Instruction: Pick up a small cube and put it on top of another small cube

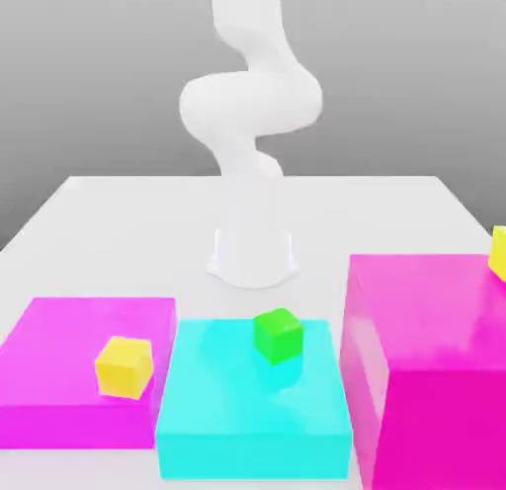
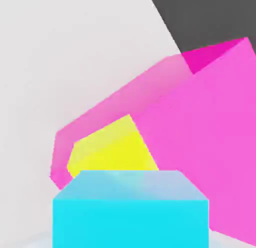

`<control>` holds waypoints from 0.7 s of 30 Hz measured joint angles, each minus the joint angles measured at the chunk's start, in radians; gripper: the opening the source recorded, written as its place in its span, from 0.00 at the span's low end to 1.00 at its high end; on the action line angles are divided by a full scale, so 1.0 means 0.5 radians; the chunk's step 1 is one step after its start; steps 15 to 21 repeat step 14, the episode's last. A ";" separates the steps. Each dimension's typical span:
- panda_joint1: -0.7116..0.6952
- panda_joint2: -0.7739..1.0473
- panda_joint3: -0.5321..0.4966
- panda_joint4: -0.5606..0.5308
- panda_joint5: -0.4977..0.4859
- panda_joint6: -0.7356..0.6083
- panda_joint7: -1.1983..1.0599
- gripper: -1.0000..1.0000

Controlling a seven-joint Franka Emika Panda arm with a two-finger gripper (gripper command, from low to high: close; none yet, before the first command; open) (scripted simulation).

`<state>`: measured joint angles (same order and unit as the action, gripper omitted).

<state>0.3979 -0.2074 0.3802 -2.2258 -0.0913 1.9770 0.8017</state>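
Toward the lower middle of the exterior view, showing a small green cube (image 1: 277, 336) sitting, turned slightly askew, on a flat cyan platform (image 1: 247, 419). Showing a small yellow cube (image 1: 124, 367) at lower left, resting on a low magenta platform (image 1: 59, 379), and a second yellow cube (image 1: 498, 253) cut off by the right edge, perched on a tall magenta block (image 1: 435, 379). Showing the white arm (image 1: 252, 103) rising from its base at centre, on a pale table (image 1: 119, 221), and curving up past the top of the frame. Not being able to tell how far the claw is open, only that it is holding a cyan cube. Judging the step in hand as carrying the held cyan cube towards another cube, with no cube yet stacked. Doing it well probably meaning keeping well clear of the platform edges while crossing over, then coming straight down over the other cube, squaring up to its flat sides rather than its corners. Looking through the hand view, showing a yellow cube face (image 2: 110, 152) against glossy magenta, behind a cyan block (image 2: 130, 212) in the lower middle. Appearing as plain, sharp-edged, solid-coloured cubes, all much smaller than the platforms beneath them.
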 joint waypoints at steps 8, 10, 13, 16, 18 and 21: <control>-0.038 0.040 -0.067 -0.184 0.341 0.327 0.186 0.00; -0.038 0.069 -0.060 -0.227 0.337 0.397 0.193 1.00; -0.038 0.069 -0.060 -0.227 0.337 0.397 0.193 1.00; -0.038 0.069 -0.060 -0.227 0.337 0.397 0.193 1.00; -0.038 0.069 -0.060 -0.227 0.337 0.397 0.193 1.00; -0.038 0.069 -0.060 -0.227 0.337 0.397 0.193 1.00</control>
